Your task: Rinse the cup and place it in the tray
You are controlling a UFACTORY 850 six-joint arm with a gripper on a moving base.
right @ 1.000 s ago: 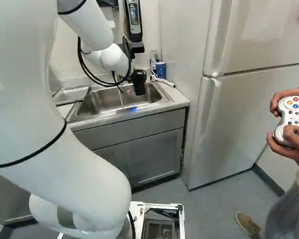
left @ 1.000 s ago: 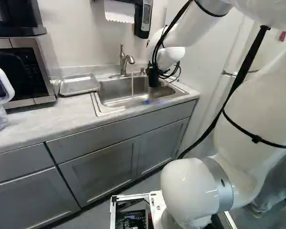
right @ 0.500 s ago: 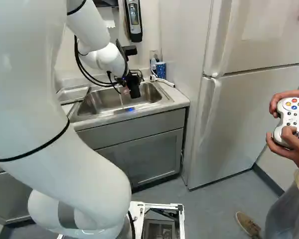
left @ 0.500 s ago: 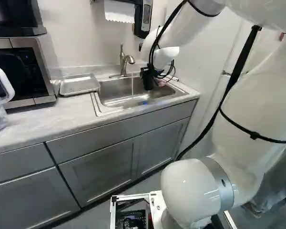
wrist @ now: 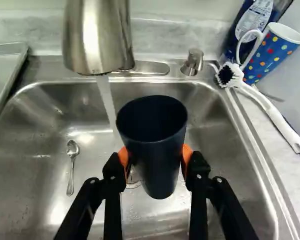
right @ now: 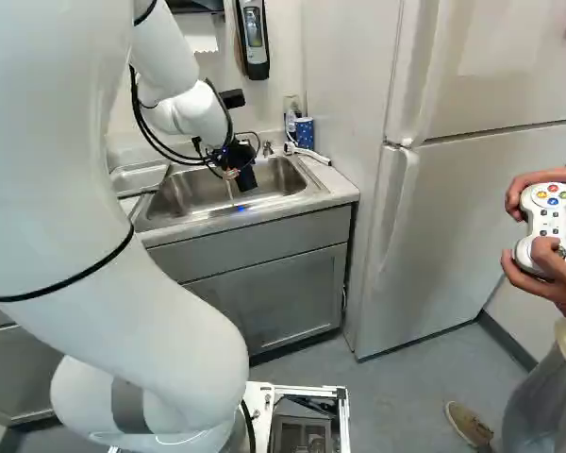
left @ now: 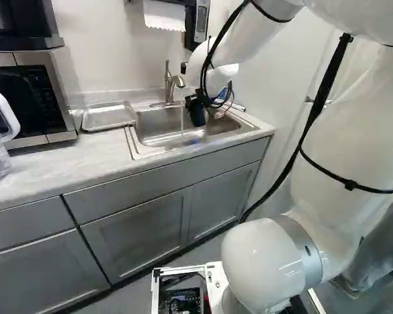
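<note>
Pale counter (left: 72, 163) runs along the wall, middle left of the left base view, sink (wrist: 40, 175) set in. Gripper (wrist: 154, 156) is closed on cup (wrist: 160, 172), orange pads (wrist: 188, 153) touching it from two sides. Cup is over the basin, upper middle of the left base view, mouth up, leaning a bit.

Change: arm and held cup are closer to the stream (wrist: 105, 95) than a second ago, and cup leans a bit more. Base same spot. Stream passes just beside the rim; can't see any going in. Looks like lining up for the rinse; a small shift toward the water probably comes next. Risk: bumping faucet (wrist: 90, 37), or wet cup slipping in the pads.

Further out: spoon (wrist: 72, 152) lies in the basin. Brush (wrist: 270, 112) and spotted mug (wrist: 275, 52) are by the sink's far corner, on the side away from the tray. Tray (left: 108, 116), left of sink in the left base view, has no cup yet; placing remains.
</note>
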